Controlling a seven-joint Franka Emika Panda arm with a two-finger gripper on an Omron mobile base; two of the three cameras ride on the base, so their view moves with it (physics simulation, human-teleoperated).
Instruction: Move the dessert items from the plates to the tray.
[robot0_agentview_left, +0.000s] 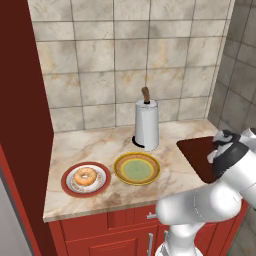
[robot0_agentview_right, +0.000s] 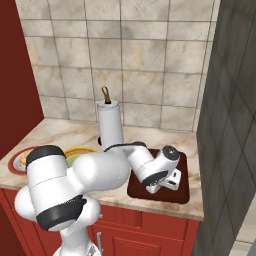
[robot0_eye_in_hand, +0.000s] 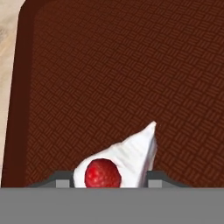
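A white cake wedge (robot0_eye_in_hand: 127, 157) with a red topping sits between the tips of my gripper (robot0_eye_in_hand: 109, 181), just over the dark reddish-brown tray (robot0_eye_in_hand: 109, 65). Both tips press its sides, so the gripper is shut on it. My hand (robot0_agentview_right: 167, 184) hangs low over the tray (robot0_agentview_right: 184, 194) at the counter's right end. An orange-brown glazed donut (robot0_agentview_left: 85, 176) lies on the red-rimmed plate (robot0_agentview_left: 67, 186) at the left. Beside it, the yellow-rimmed plate (robot0_agentview_left: 136, 168) with its olive-green centre carries nothing.
A white paper towel roll (robot0_agentview_left: 146, 125) on its holder stands behind the yellow-rimmed plate. A tall red cabinet side (robot0_agentview_left: 22, 110) bounds the counter on the left. A grey tiled wall (robot0_agentview_right: 230, 125) closes the right end.
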